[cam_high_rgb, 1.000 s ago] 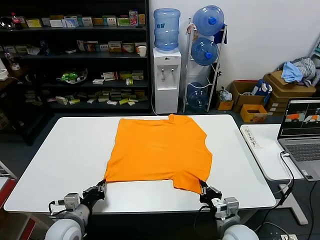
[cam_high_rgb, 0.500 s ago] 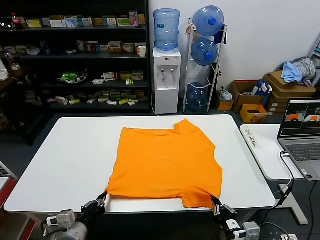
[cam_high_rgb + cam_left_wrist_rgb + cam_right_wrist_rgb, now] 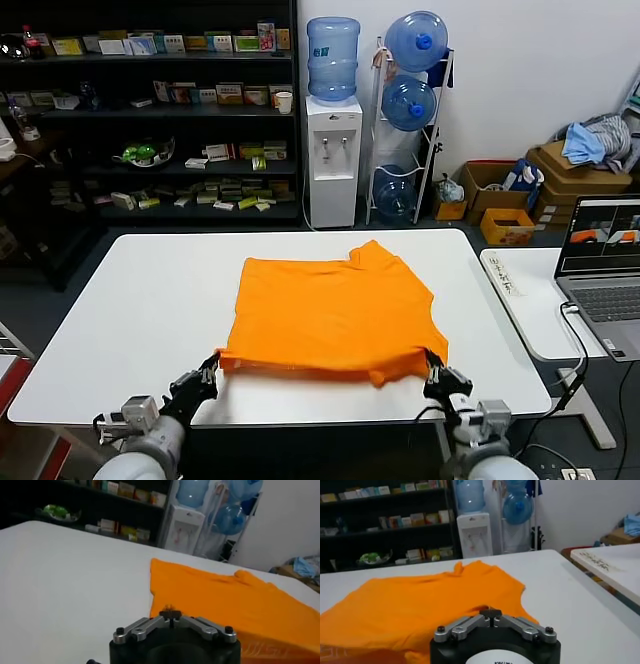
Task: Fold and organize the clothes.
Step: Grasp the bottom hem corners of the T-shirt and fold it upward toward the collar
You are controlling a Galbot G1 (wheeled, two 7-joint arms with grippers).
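Observation:
The orange T-shirt [image 3: 335, 310] lies spread on the white table [image 3: 130, 300], neck towards the right. Its near side is raised off the table between my two grippers. My left gripper [image 3: 213, 361] is shut on that side's left corner, and my right gripper [image 3: 433, 362] is shut on the right corner. In the left wrist view the left gripper [image 3: 171, 613] pinches orange cloth, the T-shirt [image 3: 225, 597] stretches beyond it, and white lettering [image 3: 260, 650] shows on the lifted underside. The right wrist view has the right gripper [image 3: 490, 613] closed on the T-shirt [image 3: 420, 605].
A side table with an open laptop [image 3: 603, 265] stands to the right. Behind the table are dark shelves [image 3: 150, 110], a water dispenser [image 3: 333, 160], a bottle rack [image 3: 410, 110], and cardboard boxes with blue-grey cloth [image 3: 592, 140].
Both grippers first dragged the T-shirt towards the table's near edge. They have now risen and moved away from me, lifting the near side.

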